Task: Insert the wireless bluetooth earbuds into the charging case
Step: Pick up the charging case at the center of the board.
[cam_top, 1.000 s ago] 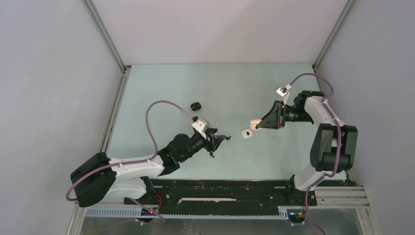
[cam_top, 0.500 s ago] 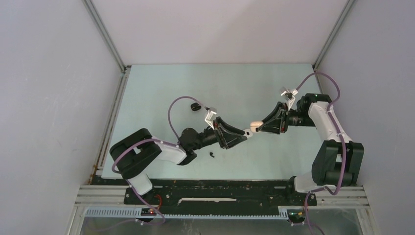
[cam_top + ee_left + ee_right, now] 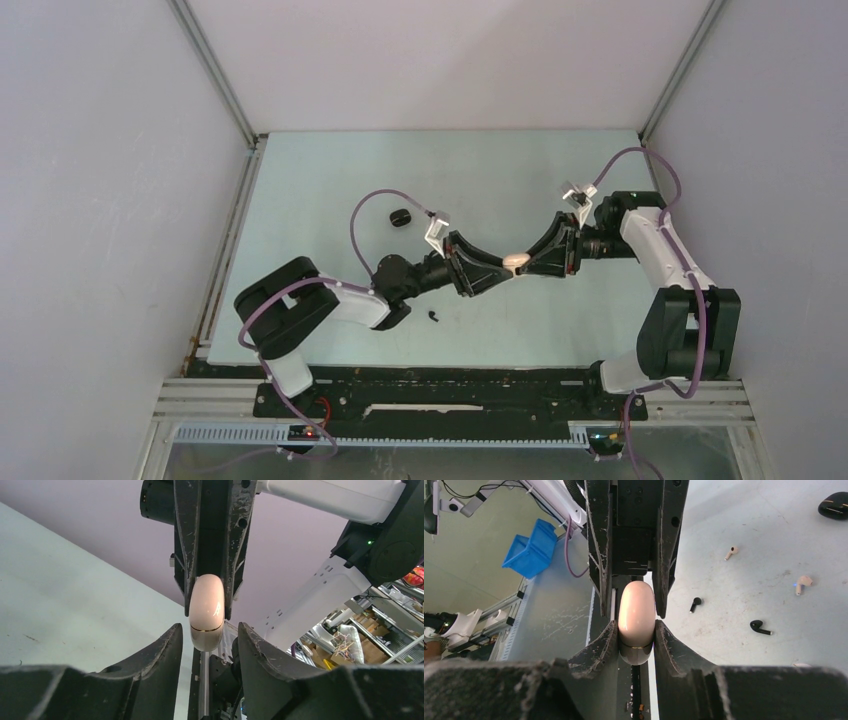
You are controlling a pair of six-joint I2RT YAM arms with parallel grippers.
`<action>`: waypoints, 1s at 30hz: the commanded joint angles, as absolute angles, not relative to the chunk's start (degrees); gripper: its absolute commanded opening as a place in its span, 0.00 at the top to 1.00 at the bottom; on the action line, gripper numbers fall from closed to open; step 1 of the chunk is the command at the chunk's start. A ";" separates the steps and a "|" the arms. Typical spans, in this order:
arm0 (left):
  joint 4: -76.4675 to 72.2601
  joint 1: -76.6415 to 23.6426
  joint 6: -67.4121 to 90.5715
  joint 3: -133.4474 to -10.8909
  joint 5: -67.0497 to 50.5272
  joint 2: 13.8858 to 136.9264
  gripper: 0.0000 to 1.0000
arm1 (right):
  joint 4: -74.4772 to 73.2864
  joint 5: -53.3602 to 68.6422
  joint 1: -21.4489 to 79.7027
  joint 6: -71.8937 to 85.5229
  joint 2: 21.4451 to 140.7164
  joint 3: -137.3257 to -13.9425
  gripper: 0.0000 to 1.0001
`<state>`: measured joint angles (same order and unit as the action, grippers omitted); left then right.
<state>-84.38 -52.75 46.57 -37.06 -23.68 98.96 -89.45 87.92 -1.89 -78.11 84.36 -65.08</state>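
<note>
Our left gripper (image 3: 499,272) has swung up to the glossy cream pebble-shaped charging case (image 3: 206,605), jaws narrowing, not yet touching; our right gripper (image 3: 529,262) pinches it aloft, lid closed; the tiny black and pale stemmed plastic earbuds (image 3: 759,626) lie on the pale green table (image 3: 330,180), uninserted.

From above, the pale case (image 3: 515,260) is mostly visible between the left gripper (image 3: 504,269) and right gripper (image 3: 527,262). The right wrist view's edge cuts off the black case (image 3: 835,506). A black earbud (image 3: 433,316) is just a speck from above

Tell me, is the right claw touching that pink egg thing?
Touching. In the right wrist view, the right gripper squeezes the pale case between both fingers.
</note>
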 commanded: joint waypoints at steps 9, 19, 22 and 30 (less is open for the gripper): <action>-83.42 -53.04 46.10 -40.26 -25.06 99.61 0.57 | -91.93 94.68 -1.63 -79.29 83.79 -65.10 0.83; -82.94 -53.00 47.28 -42.69 -26.60 101.55 0.63 | -91.96 94.91 -1.49 -79.21 83.99 -65.09 0.79; -82.52 -53.01 47.05 -42.46 -26.99 101.24 0.70 | -91.98 94.83 -1.64 -79.19 84.04 -65.10 0.76; -80.01 -53.00 43.17 -38.10 -27.27 98.13 0.83 | -92.05 94.14 -3.20 -78.66 84.27 -65.13 0.37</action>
